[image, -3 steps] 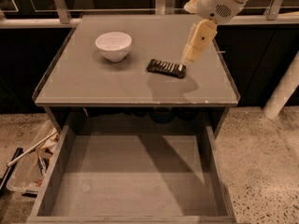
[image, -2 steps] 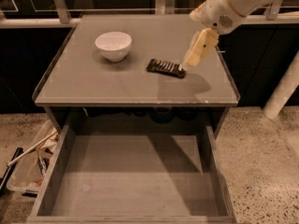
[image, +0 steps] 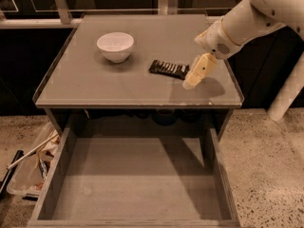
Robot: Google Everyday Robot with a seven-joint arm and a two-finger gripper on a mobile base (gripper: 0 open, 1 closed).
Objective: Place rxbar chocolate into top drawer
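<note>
The rxbar chocolate (image: 169,69) is a flat black bar with pale lettering, lying on the grey glass-covered tabletop (image: 85,87) right of centre. My gripper (image: 193,80) hangs from the white arm at the upper right, pointing down, just right of the bar's right end and close above the tabletop. It holds nothing that I can see. The top drawer (image: 135,184) is pulled out below the tabletop, wide and shallow, with a bare grey bottom.
A white bowl (image: 115,46) stands on the tabletop left of the bar. A clear bin with clutter (image: 29,167) sits on the speckled floor left of the drawer. A white post (image: 287,94) stands at the right.
My arm has come down and forward. The gripper dropped from above the bar's far right side to just beside its right end. The bar has not moved.
</note>
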